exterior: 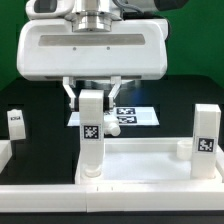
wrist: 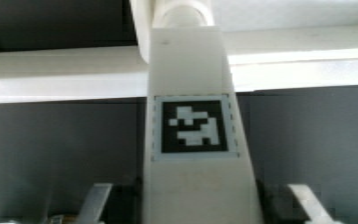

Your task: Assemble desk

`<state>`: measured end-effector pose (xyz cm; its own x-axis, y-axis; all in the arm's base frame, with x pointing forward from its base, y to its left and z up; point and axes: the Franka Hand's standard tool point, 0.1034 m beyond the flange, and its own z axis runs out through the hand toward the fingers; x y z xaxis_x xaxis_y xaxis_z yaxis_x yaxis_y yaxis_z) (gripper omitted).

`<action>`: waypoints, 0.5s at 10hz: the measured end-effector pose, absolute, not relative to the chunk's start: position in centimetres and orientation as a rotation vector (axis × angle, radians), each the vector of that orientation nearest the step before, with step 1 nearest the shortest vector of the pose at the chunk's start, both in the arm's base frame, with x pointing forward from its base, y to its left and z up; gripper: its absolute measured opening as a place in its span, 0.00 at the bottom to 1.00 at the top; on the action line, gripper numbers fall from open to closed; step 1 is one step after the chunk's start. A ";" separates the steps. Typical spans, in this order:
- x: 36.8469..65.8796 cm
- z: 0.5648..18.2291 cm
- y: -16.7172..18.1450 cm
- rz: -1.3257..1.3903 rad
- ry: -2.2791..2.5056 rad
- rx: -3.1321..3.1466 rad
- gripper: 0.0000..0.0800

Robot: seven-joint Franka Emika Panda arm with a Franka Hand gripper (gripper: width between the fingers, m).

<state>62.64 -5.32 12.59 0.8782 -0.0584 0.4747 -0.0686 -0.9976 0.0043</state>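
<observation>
A green wall [exterior: 10, 50] backs a black table [exterior: 40, 140]. Along the table's near edge lies the desk's large white plastic rimmed rectangular tabletop [exterior: 140, 165]. A short blocky white plastic leg [exterior: 91, 150] [wrist: 194, 80] stands upright at the tabletop's near corner on the exterior view's left, its black-and-white square tag [exterior: 90, 128] [wrist: 195, 125] facing the camera. The robot's white two-finger gripper [exterior: 95, 100] [wrist: 197, 205] hangs over the leg's top. Its fingers [exterior: 69, 97] [wrist: 98, 200] are closed on the leg, one on each side. A second leg [exterior: 205, 125] stands at the tabletop's opposite end. A third leg [exterior: 15, 122] sits near the table's edge on the exterior view's left. The flat white marker board [exterior: 140, 117] lies behind the tabletop.
</observation>
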 end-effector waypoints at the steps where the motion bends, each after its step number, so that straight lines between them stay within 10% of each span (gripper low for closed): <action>1: 62.6 12.4 -5.2 0.759 -0.102 3.026 0.36; 5: 62.8 11.5 -5.2 0.769 -0.111 3.014 0.36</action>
<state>62.82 -5.17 11.54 0.8755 -0.0617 0.4794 -0.0760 -0.9971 0.0104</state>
